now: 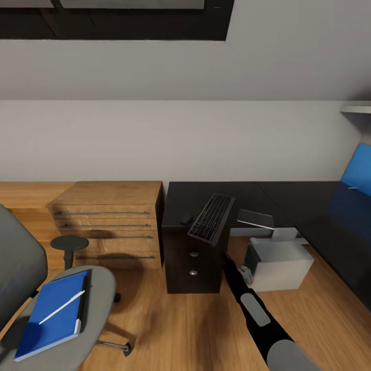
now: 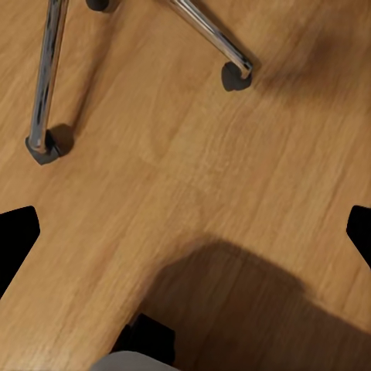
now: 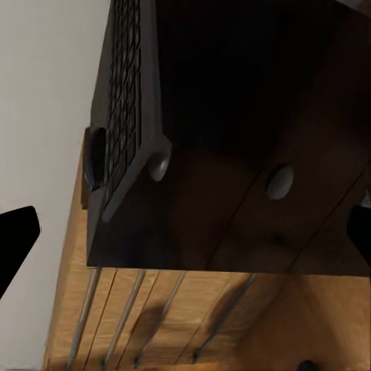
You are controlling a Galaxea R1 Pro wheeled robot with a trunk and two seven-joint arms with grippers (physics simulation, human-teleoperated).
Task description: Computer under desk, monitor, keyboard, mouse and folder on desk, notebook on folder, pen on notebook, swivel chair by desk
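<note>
Grey upholstery fills the near left corner of the head view, where the swivel chair point(image 1: 62, 309) stands on the wooden floor point(image 1: 170, 330). On its seat lies the blue folder point(image 1: 51, 317), with the white pen point(image 1: 62, 307) across it; a dark edge of the notebook point(image 1: 84, 299) peeks out along the folder's side. In the left wrist view the chair's chrome legs point(image 2: 46, 77) and castors rest on the floor, and the left gripper point(image 2: 185, 239) has its fingertips spread wide at the frame edges, holding nothing. The right arm point(image 1: 252, 304) reaches forward toward the black drawer unit point(image 1: 193, 268); the right gripper point(image 3: 185, 239) is likewise spread apart and empty. Beyond it the keyboard point(image 1: 212, 218) lies on the desk point(image 1: 288, 201), overhanging the front edge, with the mouse point(image 1: 186, 220) just beside it. The computer point(image 1: 281, 265) sits on the floor under the desk. A wooden drawer chest point(image 1: 111, 221) stands against the wall point(image 1: 180, 139).
</note>
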